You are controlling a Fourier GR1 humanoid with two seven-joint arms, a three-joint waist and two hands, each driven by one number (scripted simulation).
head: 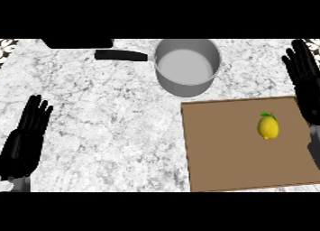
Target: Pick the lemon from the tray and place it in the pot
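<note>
A yellow lemon (268,127) with a small green leaf lies on the flat brown tray (222,153) at the right of the marble counter. Behind the tray stands a grey metal pot (187,65), nothing visible inside it, with its black handle (120,55) pointing left. My right hand (311,88) is open at the right edge, fingers straight and pointing away, just right of the lemon and apart from it. Over at the lower left my left hand (24,140) rests open, fingers up, far from the tray.
A black object (78,43) sits at the counter's far edge, left of the pot handle. Patterned tiles (1,45) show at both far corners. Bare marble (109,117) spreads between my left hand and the tray.
</note>
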